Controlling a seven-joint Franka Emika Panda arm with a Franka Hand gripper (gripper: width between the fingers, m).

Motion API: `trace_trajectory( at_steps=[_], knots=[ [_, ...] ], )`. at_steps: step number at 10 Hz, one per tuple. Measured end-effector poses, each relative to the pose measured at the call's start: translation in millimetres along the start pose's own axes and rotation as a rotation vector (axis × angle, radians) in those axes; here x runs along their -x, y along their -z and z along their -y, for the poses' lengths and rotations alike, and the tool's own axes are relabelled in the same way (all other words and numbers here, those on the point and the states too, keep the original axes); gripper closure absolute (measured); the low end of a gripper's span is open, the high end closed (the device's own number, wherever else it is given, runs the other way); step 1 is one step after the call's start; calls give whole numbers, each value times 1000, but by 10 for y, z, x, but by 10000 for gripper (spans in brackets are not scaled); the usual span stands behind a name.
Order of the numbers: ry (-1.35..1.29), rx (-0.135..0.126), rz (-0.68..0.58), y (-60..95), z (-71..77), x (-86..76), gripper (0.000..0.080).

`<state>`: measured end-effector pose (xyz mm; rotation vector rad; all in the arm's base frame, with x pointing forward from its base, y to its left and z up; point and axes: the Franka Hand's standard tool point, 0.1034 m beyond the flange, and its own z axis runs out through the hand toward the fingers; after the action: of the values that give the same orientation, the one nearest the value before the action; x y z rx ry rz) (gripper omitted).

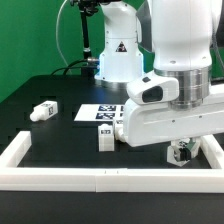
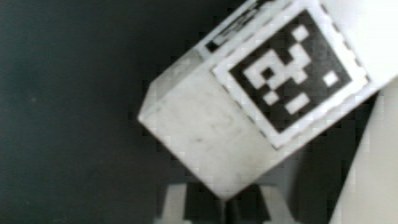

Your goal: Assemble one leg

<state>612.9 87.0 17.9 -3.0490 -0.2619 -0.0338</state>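
Looking on from the room, the arm (image 1: 180,45) is filling the right side of the exterior view. Its gripper (image 1: 183,151) is hanging in the lower right of that frame, close over the black table (image 1: 60,135).

The claw is not pinching the slanted leg (image 2: 249,120). In the wrist view that white post is sitting right up against the lens on a slant, with its black-and-white tag (image 2: 294,68) facing the camera. One end of it is running up to the grey finger parts. The fingers are nearly shut, though any contact is too blurred for me to make out. In the exterior view only a small patterned bit of this leg is peeking out under the broad white hand.

Three more posts are resting on the table. The lying leg (image 1: 41,112) is lying on its side at the exterior view's left, well apart from the gripper. The standing leg (image 1: 105,139) is standing upright near the middle of the frame. It is just below the marker board (image 1: 100,113), which is lying flat with its tags facing up.

A white rail (image 1: 100,179) is running along the lower edge of the frame and turning up the left side, bordering the table.
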Motion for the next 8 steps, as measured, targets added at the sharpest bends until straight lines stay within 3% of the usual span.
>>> trace_trajectory(
  at_steps=[4,6,7,8],
  knots=[
    [0,0,6,13,-6,-2,798],
    [-29,5,40,209,-90,-87,556],
    [-48,6,41,248,-102,-105,556],
    [-88,8,42,283,-90,-105,374]
  ],
)
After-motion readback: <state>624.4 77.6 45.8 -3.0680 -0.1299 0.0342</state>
